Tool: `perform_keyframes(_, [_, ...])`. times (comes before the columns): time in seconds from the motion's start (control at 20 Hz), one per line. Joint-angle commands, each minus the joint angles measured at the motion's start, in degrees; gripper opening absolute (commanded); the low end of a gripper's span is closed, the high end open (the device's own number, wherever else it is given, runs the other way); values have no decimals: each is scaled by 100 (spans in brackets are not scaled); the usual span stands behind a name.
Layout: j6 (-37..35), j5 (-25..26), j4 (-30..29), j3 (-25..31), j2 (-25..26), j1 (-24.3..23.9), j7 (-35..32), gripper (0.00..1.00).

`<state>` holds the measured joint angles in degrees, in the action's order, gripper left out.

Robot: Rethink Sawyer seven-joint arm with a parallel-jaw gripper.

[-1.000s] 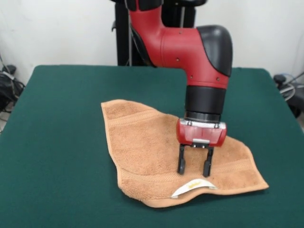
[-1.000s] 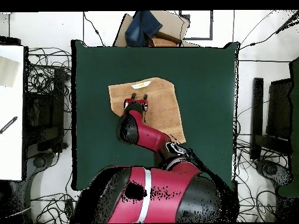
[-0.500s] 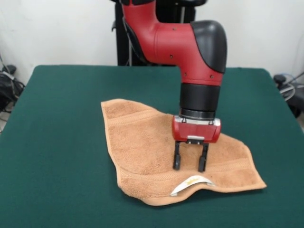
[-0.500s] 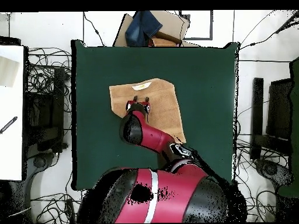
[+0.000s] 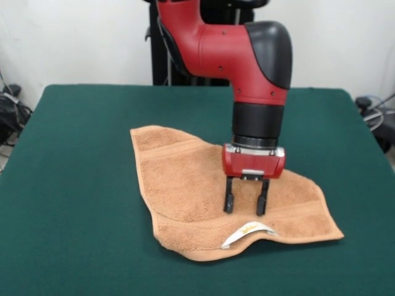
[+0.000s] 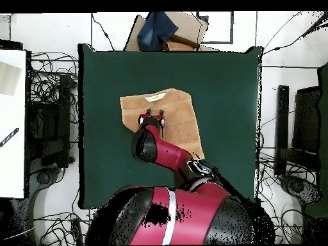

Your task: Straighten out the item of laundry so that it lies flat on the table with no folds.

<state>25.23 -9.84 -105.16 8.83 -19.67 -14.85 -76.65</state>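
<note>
The orange-tan towel (image 5: 185, 179) lies spread near the middle of the dark green table (image 5: 74, 154), with its outline uneven. Its near edge bulges upward in a fold by the white label with a yellow mark (image 5: 247, 233). My gripper (image 5: 244, 211) stands open, fingertips down on the towel just behind that label and nothing between them. From above, the towel (image 6: 179, 118) shows as a skewed rectangle on the table (image 6: 224, 83), with the gripper (image 6: 154, 114) near its label end (image 6: 155, 97). The arm hides part of the towel.
A cardboard box with a blue cloth (image 6: 161, 31) sits beyond the table's far edge in the overhead view. Cables (image 6: 51, 90) lie on the floor round the table, and a white surface (image 6: 13, 122) stands at the left.
The gripper has slid a little back toward the robot's side over the towel. The towel's near edge and right corner have been drawn back with it.
</note>
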Motion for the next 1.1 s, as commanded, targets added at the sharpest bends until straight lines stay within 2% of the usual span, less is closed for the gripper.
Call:
perform_keyframes(0.05, [-1018,105,-642,22,-71,-126,-1161,100])
perform_keyframes(0.3, [-1281,-41,-712,-100,-304,-71,-1097,100])
perform_keyframes(0.55, [-1701,-80,-895,-162,-757,-55,-1076,100])
perform_keyframes(0.75, [-1873,1,-967,-155,-966,-119,-1097,100])
perform_keyframes(0.95, [-2068,-83,-979,-249,-1045,-88,-1162,100])
perform_keyframes(1.1, [-2079,90,-845,56,-813,-462,-1113,100])
